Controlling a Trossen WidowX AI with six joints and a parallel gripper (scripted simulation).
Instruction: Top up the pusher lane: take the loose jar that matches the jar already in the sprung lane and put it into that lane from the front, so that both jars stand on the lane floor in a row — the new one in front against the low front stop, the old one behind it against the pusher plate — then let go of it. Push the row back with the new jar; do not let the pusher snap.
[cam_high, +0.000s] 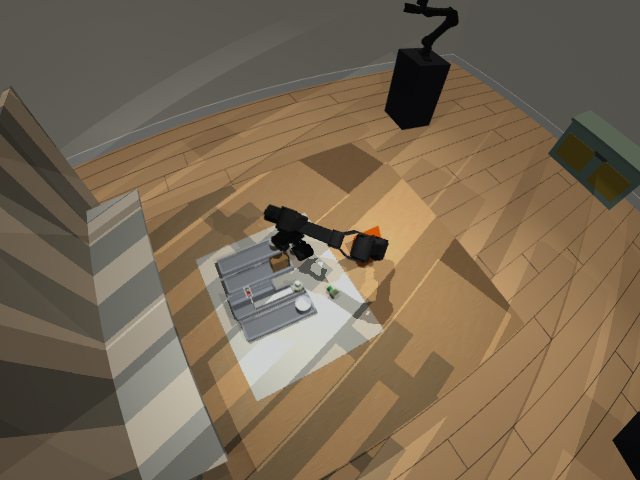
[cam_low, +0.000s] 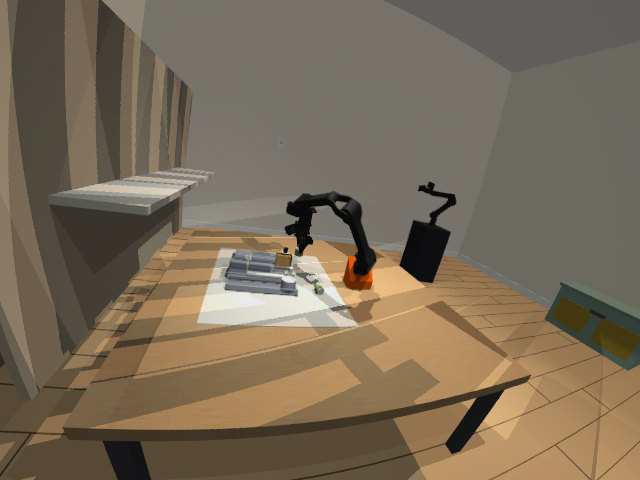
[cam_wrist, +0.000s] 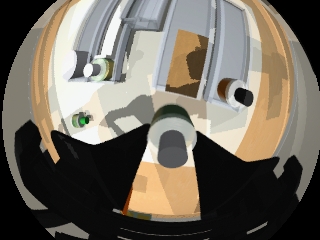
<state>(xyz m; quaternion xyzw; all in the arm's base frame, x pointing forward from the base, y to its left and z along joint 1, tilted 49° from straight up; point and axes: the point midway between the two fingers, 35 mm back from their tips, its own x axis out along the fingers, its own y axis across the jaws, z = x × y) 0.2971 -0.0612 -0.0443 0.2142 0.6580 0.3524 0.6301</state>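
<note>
My gripper (cam_high: 301, 251) (cam_low: 302, 249) (cam_wrist: 171, 131) is shut on a dark green jar with a white shoulder and a dark grey lid (cam_wrist: 172, 127). It holds the jar upright, low over the white mat (cam_high: 289, 356) (cam_low: 258, 310), just in front of the grey lane rack (cam_high: 242, 263) (cam_low: 245, 273) (cam_wrist: 230, 34). I cannot tell whether the jar touches the mat. A pale jar (cam_high: 297, 285) (cam_wrist: 100, 68) stands at the front of the lane with the pusher. A brown jar (cam_high: 279, 261) (cam_low: 282, 259) (cam_wrist: 235, 92) stands at the front of another lane. A small green jar (cam_high: 333, 292) (cam_low: 317, 288) (cam_wrist: 83, 120) lies loose on the mat.
A white round piece (cam_high: 303, 304) (cam_low: 287, 281) sits at the front of the nearest lane. The arm's orange base (cam_high: 371, 232) (cam_low: 357, 279) stands beside the mat. A black pedestal with a second arm (cam_high: 416, 87) (cam_low: 424, 250) stands beyond the table. A shelf (cam_low: 129, 193) hangs on the left.
</note>
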